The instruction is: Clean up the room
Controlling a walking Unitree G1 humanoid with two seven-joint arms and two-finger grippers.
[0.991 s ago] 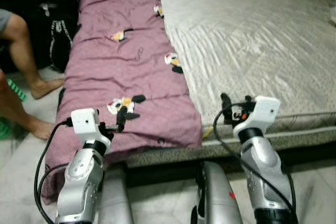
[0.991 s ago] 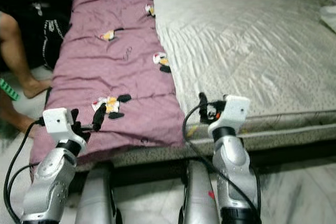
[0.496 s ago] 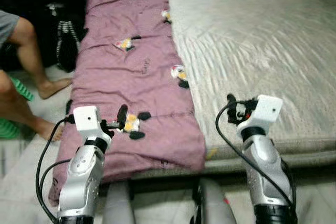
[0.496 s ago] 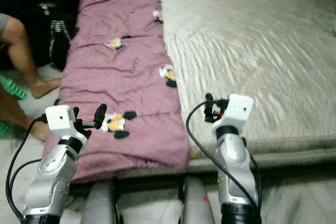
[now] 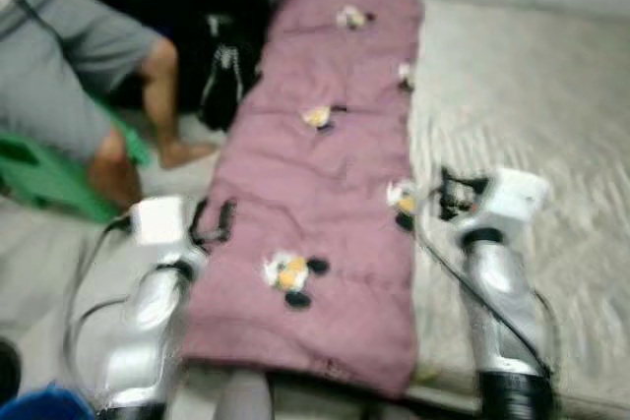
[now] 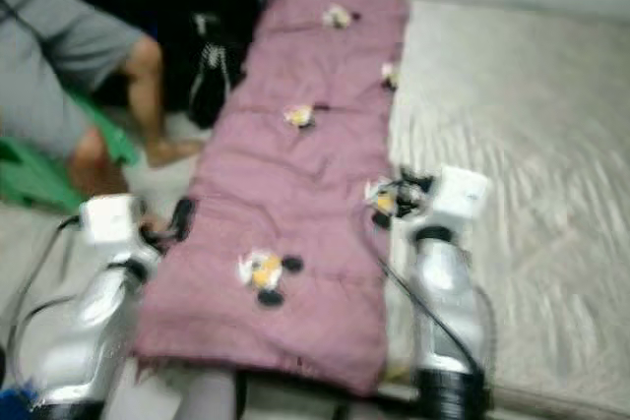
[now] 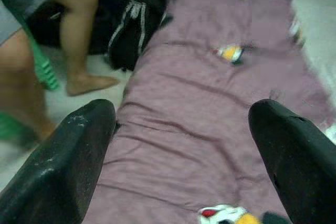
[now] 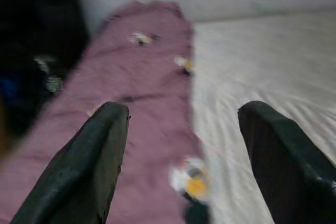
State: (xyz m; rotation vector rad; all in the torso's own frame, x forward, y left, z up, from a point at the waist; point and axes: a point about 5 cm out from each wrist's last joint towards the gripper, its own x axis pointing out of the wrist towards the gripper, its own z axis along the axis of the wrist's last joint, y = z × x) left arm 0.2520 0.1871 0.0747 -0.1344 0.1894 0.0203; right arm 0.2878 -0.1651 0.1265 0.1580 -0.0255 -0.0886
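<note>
A long purple quilt [image 5: 335, 174] with small cartoon bird patches lies folded along the left side of a bed with a pale grey mattress [image 5: 532, 115]. My left gripper [image 5: 214, 224] is held up at the quilt's left edge, open with nothing between its fingers [image 7: 68, 156]. My right gripper [image 5: 455, 194] hovers over the quilt's right edge where it meets the mattress, also open and empty, its fingers [image 8: 94, 161] wide apart. The picture is blurred.
A person in grey clothes [image 5: 79, 56] sits at the left on a green seat [image 5: 44, 179], bare foot [image 7: 92, 83] on the floor beside the bed. A dark bag [image 5: 226, 76] with white cords leans by the bed's left side.
The whole view has swung left and up, so the camera moved: the seated person and green seat now show more. Both grippers stay raised and open.
</note>
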